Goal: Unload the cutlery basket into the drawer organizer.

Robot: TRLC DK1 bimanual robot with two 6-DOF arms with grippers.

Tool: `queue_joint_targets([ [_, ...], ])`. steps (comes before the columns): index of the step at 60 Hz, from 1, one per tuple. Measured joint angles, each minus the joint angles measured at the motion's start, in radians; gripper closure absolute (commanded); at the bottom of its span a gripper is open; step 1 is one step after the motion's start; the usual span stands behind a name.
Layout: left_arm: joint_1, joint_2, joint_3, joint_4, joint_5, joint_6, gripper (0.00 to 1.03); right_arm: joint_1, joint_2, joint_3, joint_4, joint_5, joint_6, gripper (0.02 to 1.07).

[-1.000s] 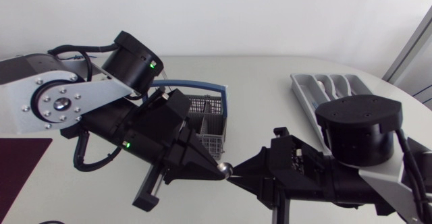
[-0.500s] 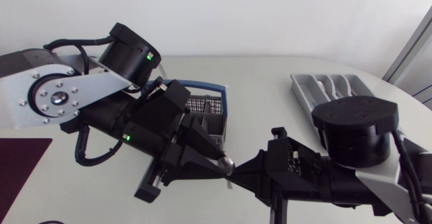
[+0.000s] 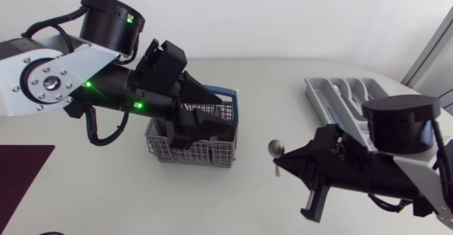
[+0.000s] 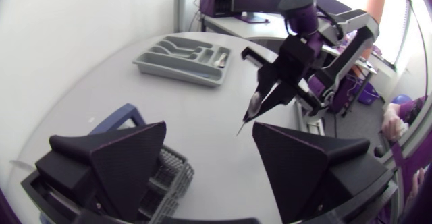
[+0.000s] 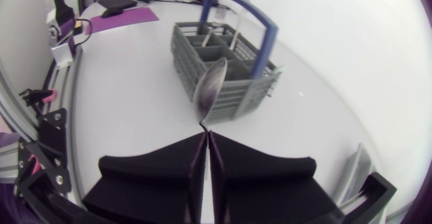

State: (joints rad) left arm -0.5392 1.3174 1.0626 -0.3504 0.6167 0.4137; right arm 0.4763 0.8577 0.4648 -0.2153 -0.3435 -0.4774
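The grey cutlery basket (image 3: 191, 148) with a blue handle (image 3: 228, 93) stands at the table's middle, and cutlery handles stick up in it (image 5: 223, 65). My left gripper (image 3: 214, 124) hangs just above its near side, fingers (image 4: 128, 160) wide open and empty. To the right, my right gripper (image 3: 284, 167) is shut on the handle of a metal spoon (image 3: 274, 148), whose bowl (image 5: 209, 89) points up ahead of the shut fingertips (image 5: 206, 137). The left wrist view shows that spoon (image 4: 253, 104) in the air ahead. The grey drawer organizer (image 3: 345, 93) lies at the far right.
A dark purple mat (image 3: 21, 171) lies at the table's front left corner. White tabletop (image 3: 269, 100) lies bare between the basket and the organizer (image 4: 182, 59). The right arm's big black joint (image 3: 396, 125) hovers over the organizer's near end.
My left gripper opened, let go of the spoon and drew back up-left over the basket. The right gripper, shut on the spoon's handle, carried it to the right.
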Motion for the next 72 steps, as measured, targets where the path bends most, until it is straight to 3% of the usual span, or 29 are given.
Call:
queue_joint_targets([
  [7, 0.024, 0.005, 0.0, 0.005, -0.112, -0.004, 0.11, -0.181, -0.022, -0.01, -0.002, -0.001, -0.088, 1.01],
  [19, 0.071, 0.001, -0.013, 0.012, -0.208, -0.002, 0.11, -0.482, -0.011, -0.029, 0.026, -0.031, -0.259, 1.01],
  [42, 0.119, -0.031, -0.068, 0.012, -0.279, 0.005, 0.11, -0.917, 0.251, -0.023, 0.277, -0.1, -0.509, 1.01],
  [54, 0.124, -0.036, -0.071, 0.011, -0.305, 0.005, 0.11, -1.066, 0.446, 0.042, 0.359, -0.124, -0.613, 1.01],
  [72, 0.099, -0.036, -0.071, 0.0, -0.344, 0.006, 0.11, -1.165, 0.663, 0.172, 0.48, -0.129, -0.714, 1.01],
])
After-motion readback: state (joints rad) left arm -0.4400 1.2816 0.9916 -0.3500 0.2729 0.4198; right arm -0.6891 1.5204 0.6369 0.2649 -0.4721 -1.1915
